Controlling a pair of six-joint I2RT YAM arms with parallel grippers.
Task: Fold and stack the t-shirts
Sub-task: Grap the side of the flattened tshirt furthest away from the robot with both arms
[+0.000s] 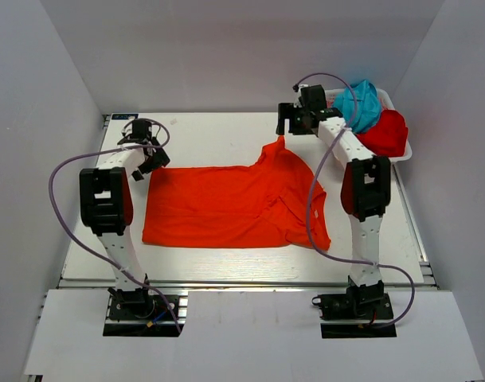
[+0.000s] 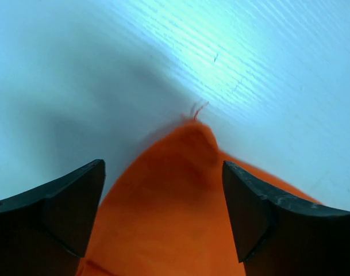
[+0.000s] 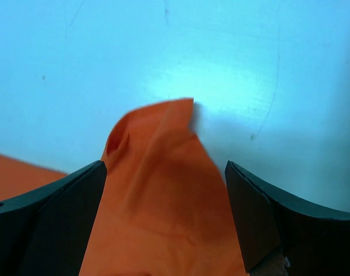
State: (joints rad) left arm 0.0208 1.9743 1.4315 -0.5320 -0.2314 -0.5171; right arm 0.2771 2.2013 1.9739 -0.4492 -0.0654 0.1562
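- the orange shirt (image 1: 226,211) lies spread nearly flat on the counter (image 1: 202,143) between the two arms. its right side is rumpled, and one far corner is drawn up to a peak.
- from here it looks thin, light and limp. i'd expect it to sag and drag from whatever point gets lifted, and to slide easily on the smooth top.
- corners and hems look like the best places to pinch, with one corner per arm so the cloth hangs even. a grab in the middle would only bunch it.
- the weave is matte, with a loose thread fraying off the corner seen from the left wrist.
- the left gripper (image 2: 163,169) stands wide apart over the shirt's far left corner, with cloth between the fingers but not pinched.
- the right gripper (image 3: 165,169) is also spread wide, and the peaked corner rises between its fingers.
- the teal shirt (image 1: 360,102) and red shirt (image 1: 385,131) sit crumpled together in the basket (image 1: 407,155) at the far right. both look soft and unfolded.
- the basket is white, shallow and rigid. the counter is white, hard and flat.
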